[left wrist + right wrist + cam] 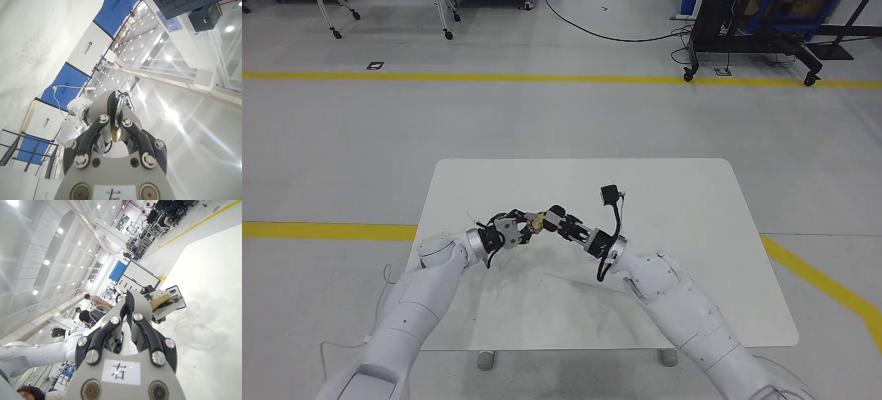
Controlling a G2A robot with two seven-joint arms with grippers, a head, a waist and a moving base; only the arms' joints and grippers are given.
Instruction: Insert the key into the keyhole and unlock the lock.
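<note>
**Lock and right fingertips meet nose to nose over the left half of the table**

The left gripper [522, 225] is closed on the lock [159, 301], whose brass body sits clamped between its fingers. It holds the lock above the table [692, 200], left of the middle and about halfway between the far and near edges.

The right gripper [130, 306] comes in from the table's right side and faces the left one tip to tip. Its ribbed black pads [129, 311] are pressed together with no gap visible. A thin key may be pinched there, but it cannot be made out, so that is only a judgement from the task.

In the right wrist view the brass body lies just past the right fingertips. Its long axis points roughly back toward them, so the end facing them is the one to work on. Whether the two are touching or just apart cannot be told.

In the left wrist view a silver metal piece [120, 106] runs on from the brass body between the left fingers. It could be the shackle or a key head.

The next move probably depends on that alignment. The right arm is the free one and the nearer to the facing end, so it would push along the body's long axis and then twist. The left arm would only brace. A small tilt between the two axes could make the key jam or turn the lock in the left grip.
</note>
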